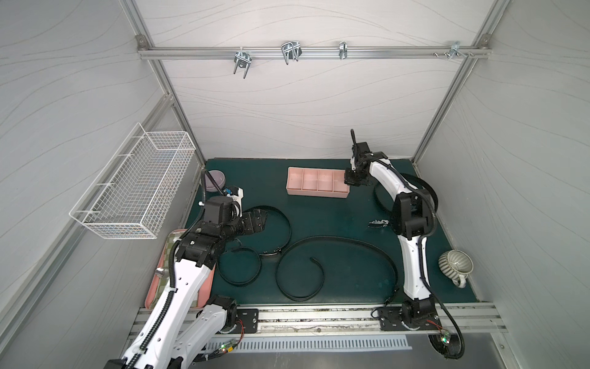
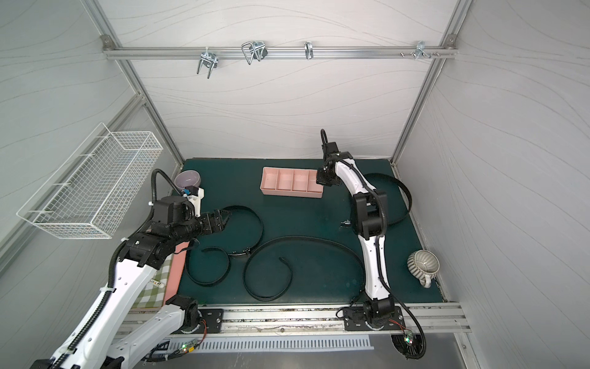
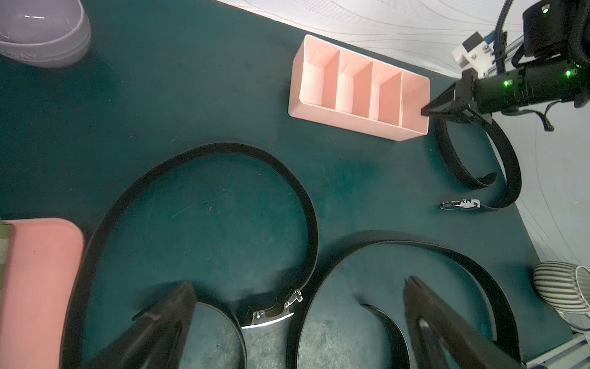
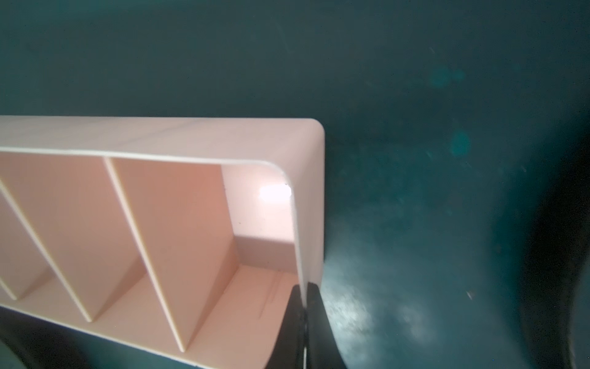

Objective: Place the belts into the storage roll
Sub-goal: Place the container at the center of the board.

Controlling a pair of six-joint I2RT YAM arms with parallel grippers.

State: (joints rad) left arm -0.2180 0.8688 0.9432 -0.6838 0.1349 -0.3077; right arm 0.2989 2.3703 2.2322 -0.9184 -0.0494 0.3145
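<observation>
On green mat (image 3: 191,96): three belts (image 3: 223,147) (image 3: 415,244) (image 3: 513,159), one four-compartment storage roll (image 3: 351,120).

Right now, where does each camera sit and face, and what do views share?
Top views: high in front, looking down on the dark green mat; white left arm, right arm show.
Left wrist: above the black belts, facing the pale-pink four-compartment plastic tray; open left hand shows.
Right wrist: beside the tray; right hand shut on its end wall.
Shared by all: the tray.
</observation>
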